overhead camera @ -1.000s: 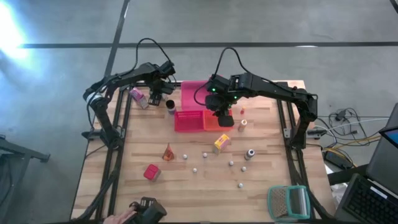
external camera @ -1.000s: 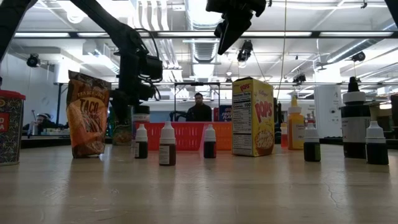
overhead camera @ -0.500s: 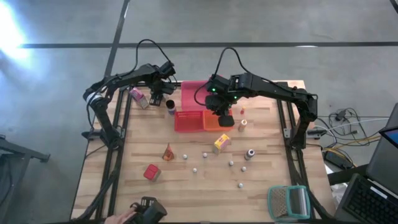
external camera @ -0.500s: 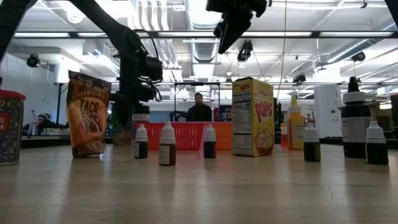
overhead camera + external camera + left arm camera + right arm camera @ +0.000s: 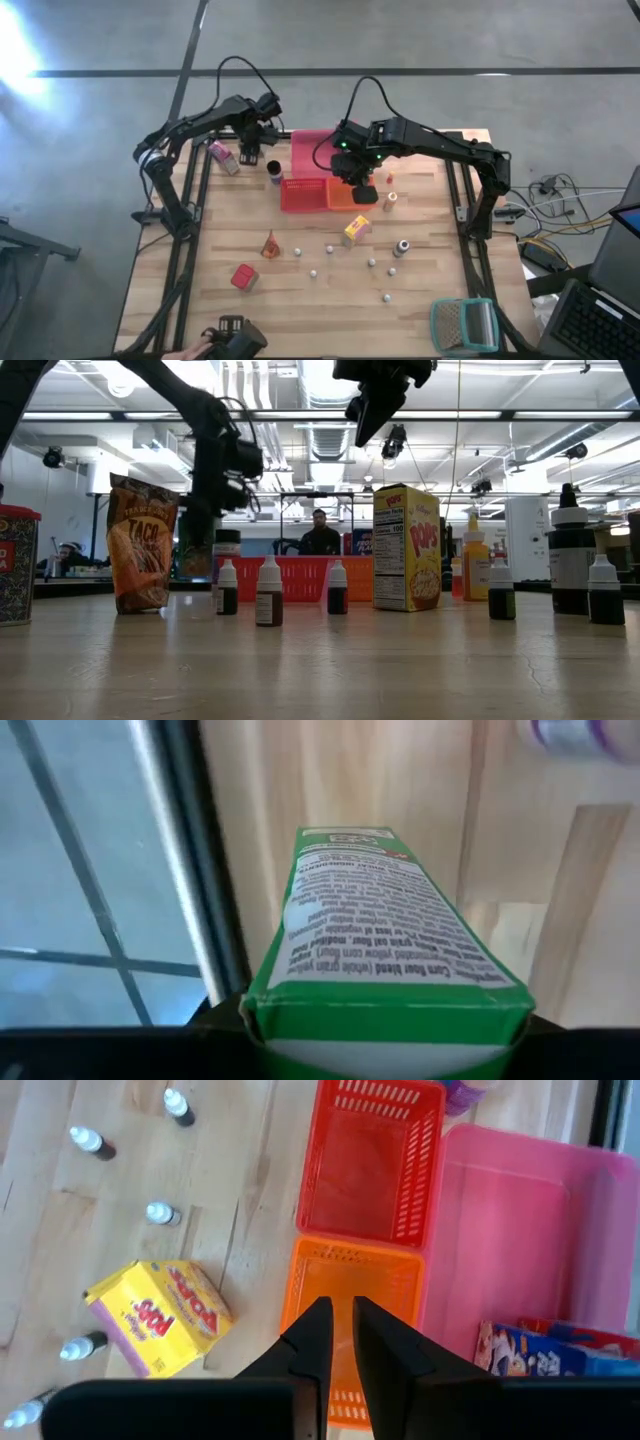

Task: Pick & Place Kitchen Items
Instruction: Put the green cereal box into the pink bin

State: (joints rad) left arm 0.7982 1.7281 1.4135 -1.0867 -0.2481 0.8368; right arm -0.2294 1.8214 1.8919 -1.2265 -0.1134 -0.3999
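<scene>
Clearly, "POPS" on the yellow carton [image 5: 160, 1315], "TACO" on the pouch [image 5: 140, 545].

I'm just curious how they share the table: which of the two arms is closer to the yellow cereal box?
The right. The right gripper hangs over the orange tray, just beyond the yellow cereal box. The left gripper is at the table's far left edge, holding a green carton.
</scene>
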